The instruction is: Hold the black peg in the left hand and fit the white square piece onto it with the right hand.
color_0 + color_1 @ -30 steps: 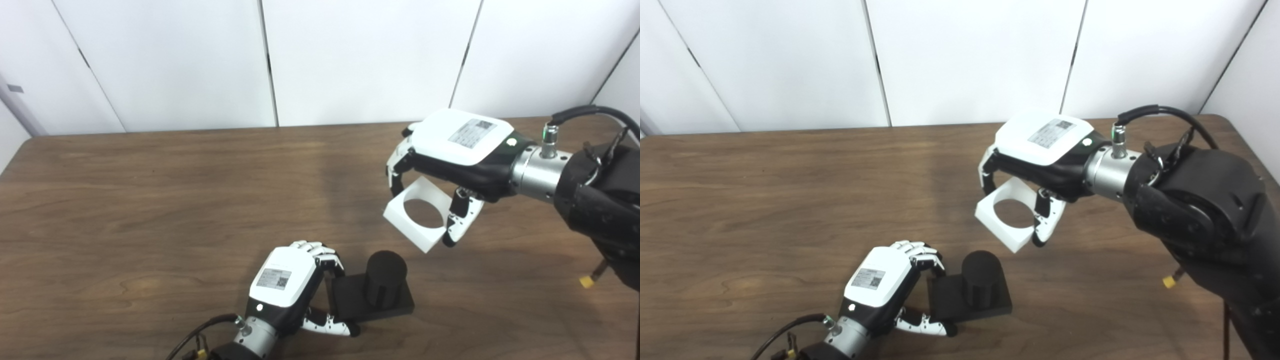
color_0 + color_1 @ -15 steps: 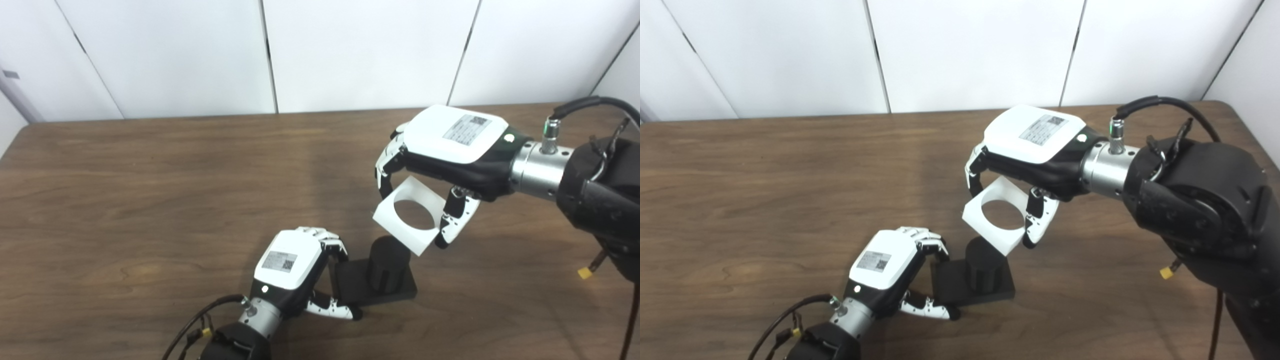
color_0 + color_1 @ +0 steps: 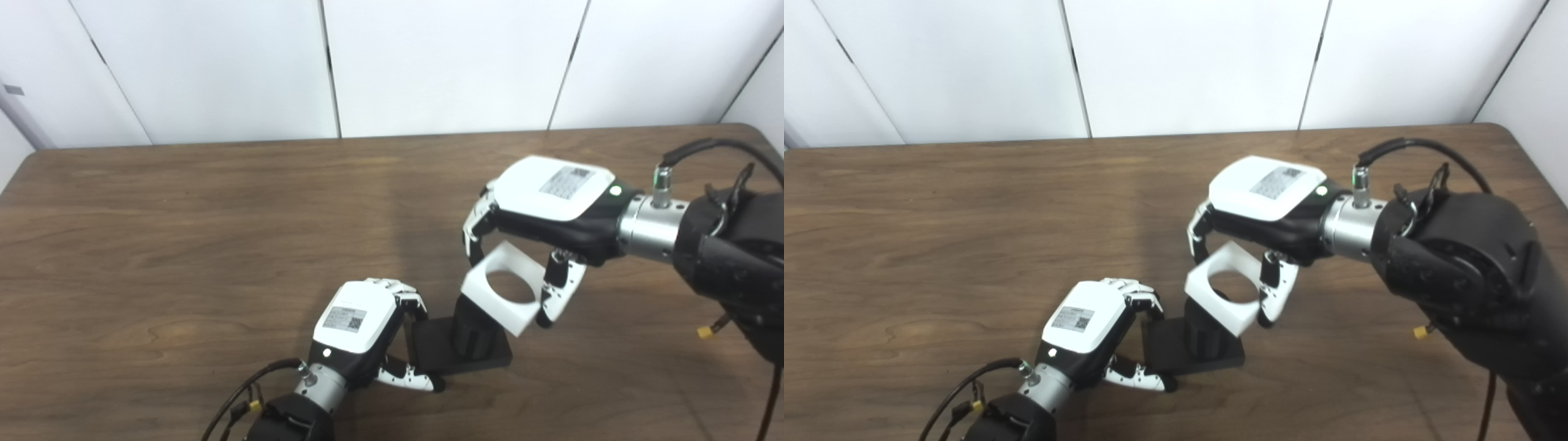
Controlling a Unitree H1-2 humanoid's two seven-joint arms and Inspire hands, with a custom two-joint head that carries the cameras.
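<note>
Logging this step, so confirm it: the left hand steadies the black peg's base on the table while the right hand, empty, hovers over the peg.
One thing is wrong: the right hand is not empty. Its fingers grip the white square piece, held tilted just above the black peg, as the left eye view shows. The rest stands: the left hand steadies the peg's base on the table.

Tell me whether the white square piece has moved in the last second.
Yes. The white square piece, held in the right hand, has come down and leftward toward the black peg, now overlapping its top; a second ago it hung clear, up and right.
</note>
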